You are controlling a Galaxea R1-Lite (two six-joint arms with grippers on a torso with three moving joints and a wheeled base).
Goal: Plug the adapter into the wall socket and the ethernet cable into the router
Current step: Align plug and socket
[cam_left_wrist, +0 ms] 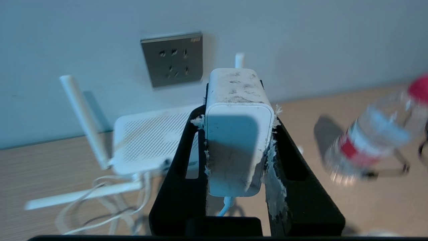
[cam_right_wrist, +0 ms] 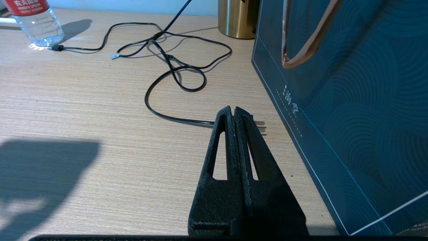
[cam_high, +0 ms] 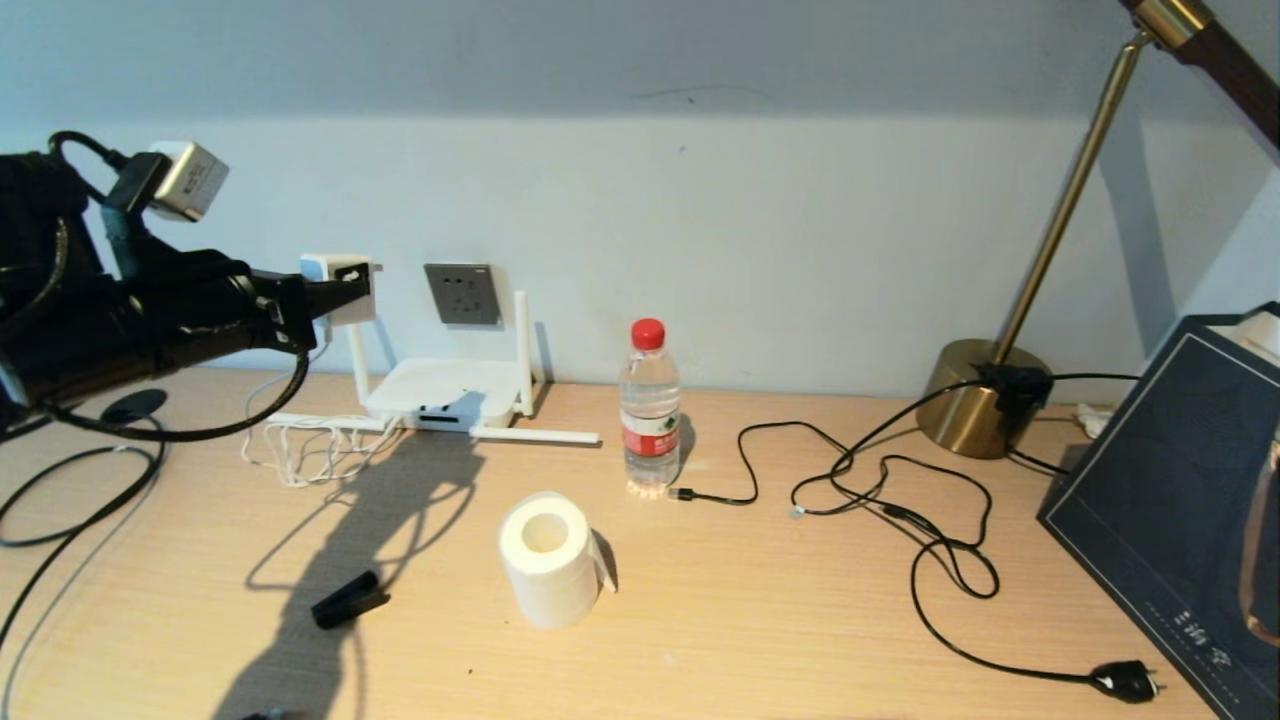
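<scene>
The left gripper (cam_high: 345,290) is clamped on the adapter (cam_left_wrist: 235,134), its two black fingers (cam_left_wrist: 182,167) pressing the white block's sides, with frayed white padding showing along the contact edges. It hangs in the air in front of the wall, pointing at it roughly level. The adapter's thin white cord (cam_left_wrist: 225,206) leaves the block's rear end, between the fingers, and drops toward the desk (cam_high: 750,620).

Ahead of the gripper and a little toward the robot's right, the wall socket (cam_high: 462,293) sits on the wall, apart from the adapter; its plug holes stand uncovered. Below the gripper and slightly to the right lies the router (cam_high: 445,395), flat on the desk against the wall, two antennas upright and two lying level. Loose loops of white cord (cam_high: 300,450) lie on the desk just under the gripper. On the desk beneath the left arm, the ethernet cable (cam_high: 70,520) curves off the near edge, with its round black disc (cam_high: 133,405) lying flat.

Farther right of the gripper stand a water bottle (cam_high: 650,410) and, nearer the robot, a white paper roll (cam_high: 548,560).

The right gripper (cam_right_wrist: 234,115) is parked low over the desk with its fingers pressed together, empty, just beside a dark blue paper bag (cam_right_wrist: 351,100) and in front of the two-pin plug of a thin black cord (cam_right_wrist: 174,72).
</scene>
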